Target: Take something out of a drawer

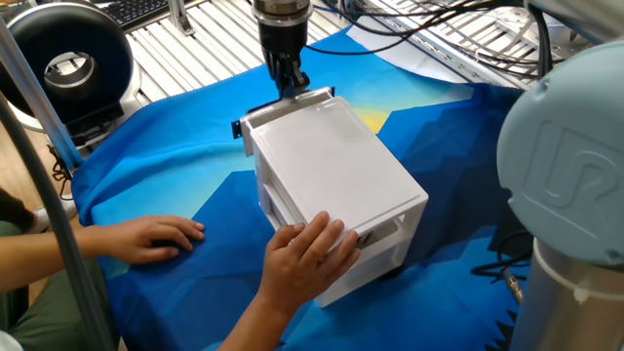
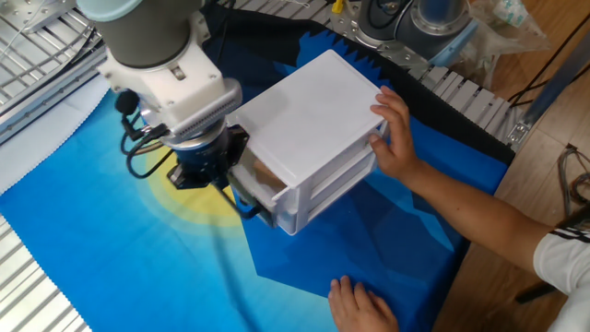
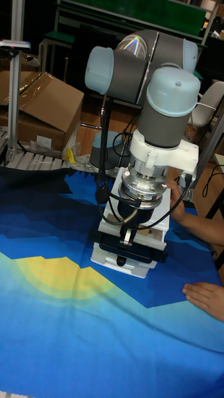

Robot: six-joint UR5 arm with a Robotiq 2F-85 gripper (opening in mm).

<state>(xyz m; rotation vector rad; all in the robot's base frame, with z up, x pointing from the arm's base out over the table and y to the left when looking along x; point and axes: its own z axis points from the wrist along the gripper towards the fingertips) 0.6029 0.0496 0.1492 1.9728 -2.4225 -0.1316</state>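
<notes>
One drawer unit (image 1: pixel 336 190) with two drawers, one claw (image 1: pixel 290 86), and two human hands (image 1: pixel 307 255) are counted

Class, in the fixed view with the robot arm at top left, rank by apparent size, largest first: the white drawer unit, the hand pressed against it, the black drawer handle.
1. Drawer unit
2. Hand
3. Handle, partly hidden by the gripper, but clearly smallest
</notes>
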